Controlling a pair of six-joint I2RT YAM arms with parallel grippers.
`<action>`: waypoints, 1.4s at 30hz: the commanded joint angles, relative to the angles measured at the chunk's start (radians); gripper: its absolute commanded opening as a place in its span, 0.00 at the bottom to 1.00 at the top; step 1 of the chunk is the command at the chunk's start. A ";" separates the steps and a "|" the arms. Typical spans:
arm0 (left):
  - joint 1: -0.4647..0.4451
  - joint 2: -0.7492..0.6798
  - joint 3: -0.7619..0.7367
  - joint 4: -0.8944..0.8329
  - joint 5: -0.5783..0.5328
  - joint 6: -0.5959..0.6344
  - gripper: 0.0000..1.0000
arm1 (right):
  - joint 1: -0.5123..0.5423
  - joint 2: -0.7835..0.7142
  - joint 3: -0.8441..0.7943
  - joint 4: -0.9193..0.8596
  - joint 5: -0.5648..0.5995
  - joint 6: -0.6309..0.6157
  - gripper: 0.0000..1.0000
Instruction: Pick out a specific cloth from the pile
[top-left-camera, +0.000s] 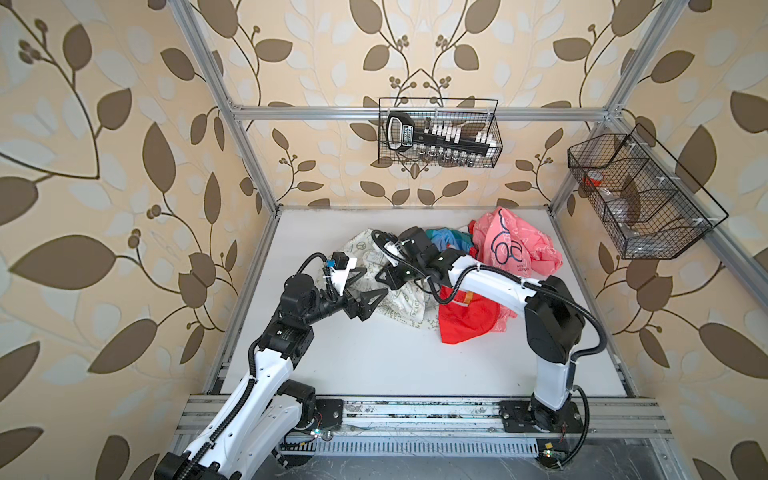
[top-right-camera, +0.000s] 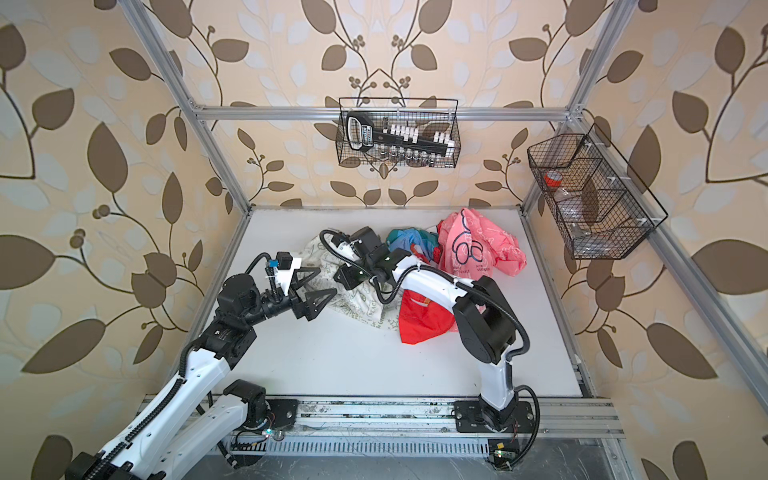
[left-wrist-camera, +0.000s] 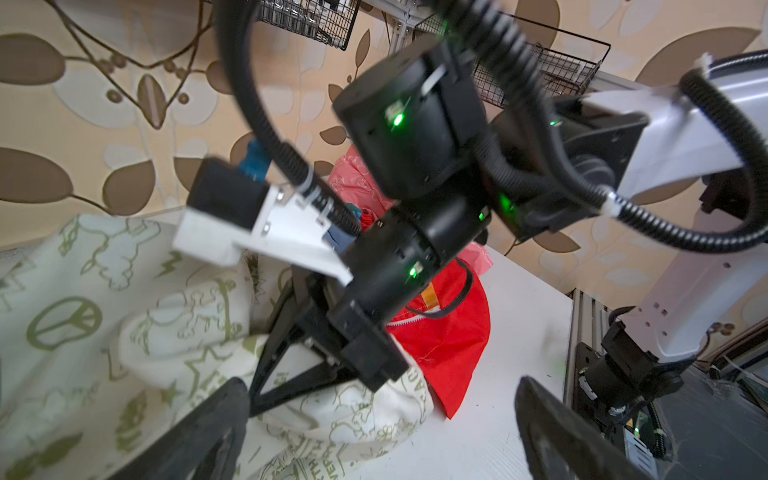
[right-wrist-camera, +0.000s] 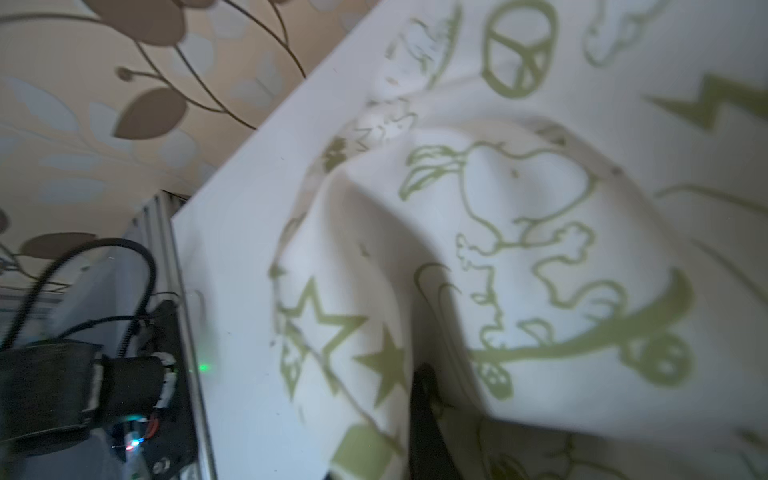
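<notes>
The cloth (top-left-camera: 399, 307) (top-right-camera: 361, 305), white with olive-green doodles, stars and peace signs, lies crumpled on the left side of the pile (top-left-camera: 457, 274). My right gripper (top-left-camera: 388, 278) (top-right-camera: 347, 276) reaches across and holds up a fold of it. In the right wrist view one dark finger (right-wrist-camera: 428, 419) shows among folds of the cloth (right-wrist-camera: 540, 208); the other finger is hidden. My left gripper (top-left-camera: 377, 281) (top-right-camera: 328, 280) hovers open just left of the right gripper. Its fingers stand wide apart over the cloth (left-wrist-camera: 83, 291) in the left wrist view, holding nothing.
A red cloth (top-left-camera: 461, 324), a pink printed cloth (top-left-camera: 515, 245) and a blue striped cloth (top-left-camera: 451, 241) make up the rest of the heap on the white table (top-left-camera: 374, 365). Wire baskets hang on the back wall (top-left-camera: 440, 133) and the right wall (top-left-camera: 640, 199).
</notes>
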 joint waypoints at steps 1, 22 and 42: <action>-0.008 -0.005 0.006 0.027 -0.006 0.014 0.99 | -0.004 0.058 -0.013 -0.054 0.179 -0.045 0.50; -0.008 0.007 0.000 0.038 0.003 0.023 0.99 | 0.129 0.413 0.195 -0.229 0.399 -0.126 1.00; -0.010 -0.016 -0.002 0.034 -0.005 0.025 0.99 | 0.115 0.359 0.129 -0.236 0.301 -0.062 0.00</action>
